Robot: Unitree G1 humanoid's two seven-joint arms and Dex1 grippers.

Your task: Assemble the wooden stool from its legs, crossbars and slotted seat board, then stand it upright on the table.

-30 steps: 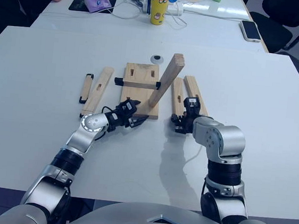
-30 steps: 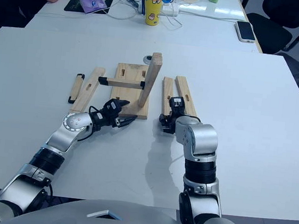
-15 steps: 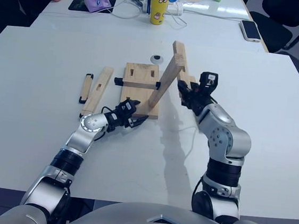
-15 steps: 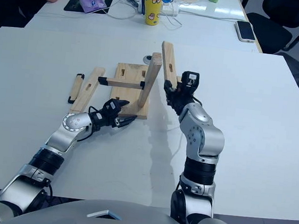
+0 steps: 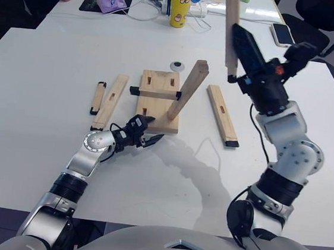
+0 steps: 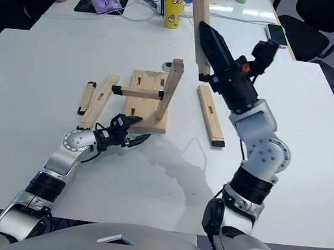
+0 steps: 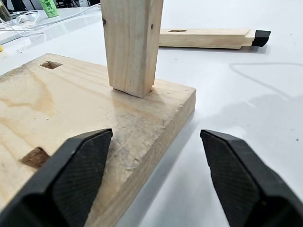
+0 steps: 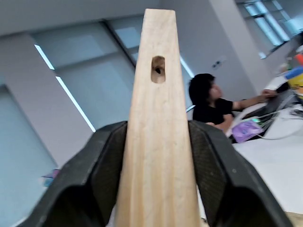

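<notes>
The right arm is bent at the elbow with the forearm raised high over the far right part of the desk [image 5: 36, 117]. Its fingers [image 8: 109, 156] are clamped on both sides of a wooden leg [image 6: 198, 9], held nearly upright in the air above the far edge.

The left arm lies low and stretched forward from the near left. The left gripper [image 7: 156, 137] hovers just above the desk, its fingers spread wide on either side of the seat board's near right corner without touching it.

The seat board [image 5: 157, 100] lies flat in the middle of the desk, somewhat toward the far edge. A second leg [image 5: 189, 88] stands in it near that corner, leaning to the right, with a black-tipped crossbar [image 5: 155, 93] running from it across the board. To the right, apart from the board, a third leg [image 5: 222, 113] lies flat. To the left lie a fourth leg [image 5: 111, 98] and, just beside it, a short crossbar [image 5: 98, 97].

A broad stretch of white desk runs between the parts and the near edge, and on both sides out to the left and right edges.
</notes>
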